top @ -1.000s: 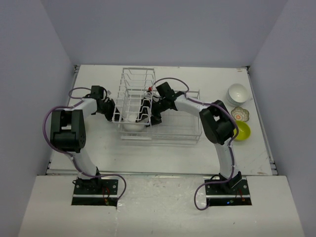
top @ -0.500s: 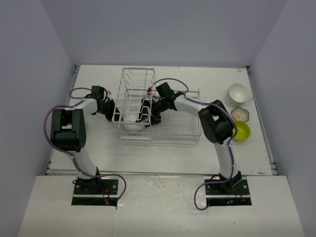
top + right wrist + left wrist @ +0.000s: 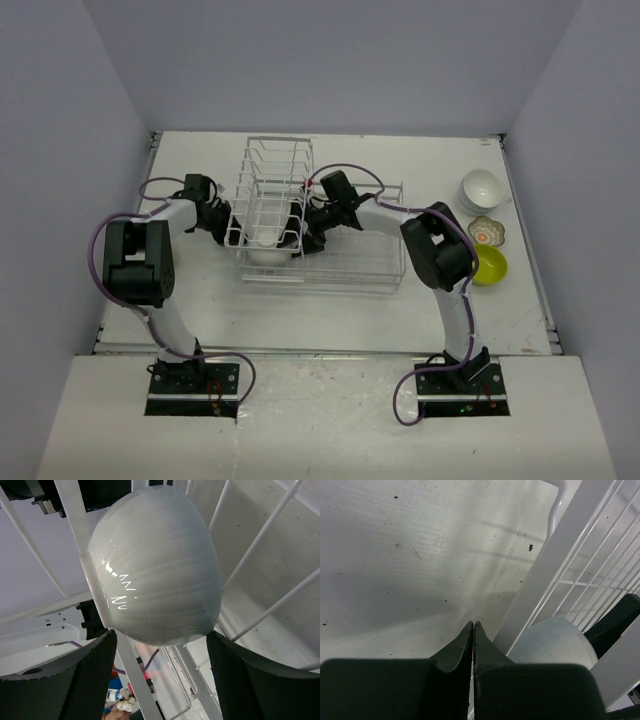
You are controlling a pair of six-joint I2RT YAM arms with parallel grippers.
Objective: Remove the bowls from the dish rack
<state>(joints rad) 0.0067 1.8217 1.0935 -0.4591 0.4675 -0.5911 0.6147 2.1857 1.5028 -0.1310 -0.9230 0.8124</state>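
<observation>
Near the middle of the table, the dish rack is seen from above, with its taller slotted section at the left end; a white bowl is lodged low in that section, approached by an arm from each side. Well apart, by the table's right edge, a stack of white bowls, a patterned bowl and a lime-yellow bowl are set in a row; these are shown by the overhead view alone. Only in the left wrist view is the left claw shown pressed fully together, holding nothing, just outside the rack's wires with the bowl behind them. Only in the right wrist view is the right claw shown wide, one finger on each side of the bowl's rounded underside; whether the pads touch it cannot be told. Compared with a second earlier, the right wrist is found slightly farther from the tall section; the bowls at the right are unmoved.
</observation>
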